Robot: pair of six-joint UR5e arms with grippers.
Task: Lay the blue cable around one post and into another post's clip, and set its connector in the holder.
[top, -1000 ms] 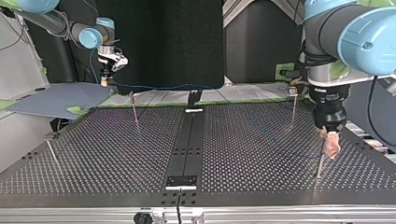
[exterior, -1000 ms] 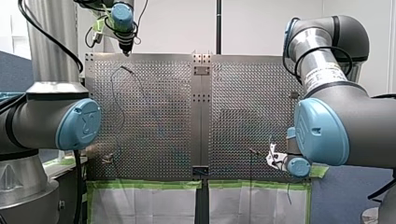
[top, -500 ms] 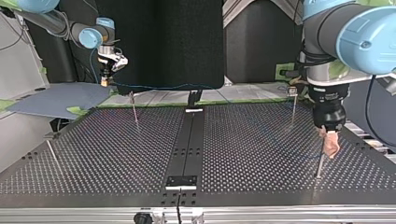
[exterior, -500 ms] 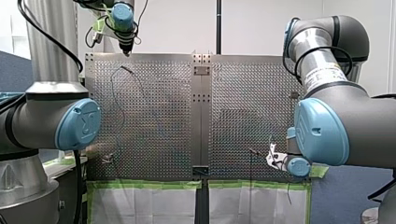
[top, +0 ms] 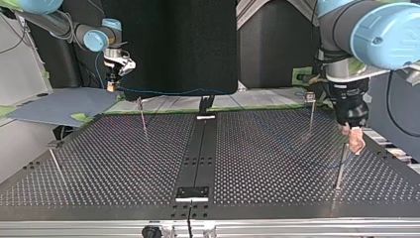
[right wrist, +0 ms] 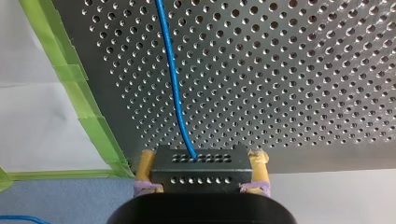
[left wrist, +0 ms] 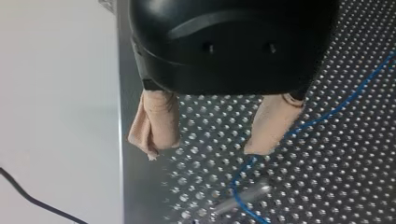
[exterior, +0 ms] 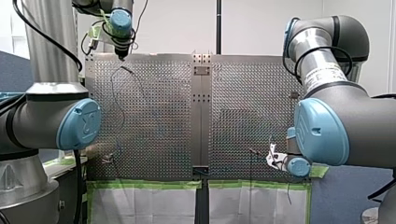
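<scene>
The blue cable (right wrist: 172, 74) runs from a dark perforated connector (right wrist: 200, 175) out over the table. My right gripper (right wrist: 201, 158) is shut on that connector with its yellow pads, at the table's corner by the green tape. In the top view my right gripper (top: 112, 86) hangs at the far left, and the cable (top: 168, 91) leads off it. My left gripper (left wrist: 205, 149) is open, beige pads apart, with the cable (left wrist: 322, 119) passing under one finger (left wrist: 273, 126). A thin post (left wrist: 243, 198) lies just ahead of it. In the top view my left gripper (top: 354, 143) hovers above the post (top: 340, 166) at the right.
Three more thin posts (top: 142, 116) (top: 311, 111) (top: 53, 162) stand on the perforated table (top: 124, 163). A small holder plate (top: 193, 192) sits on the dark centre strip near the top view's bottom. Green tape (right wrist: 70, 74) lines the table edge by my right gripper.
My left gripper has lifted and drawn back from the post at the top view's right, still open. My right gripper has stayed put with the connector.
</scene>
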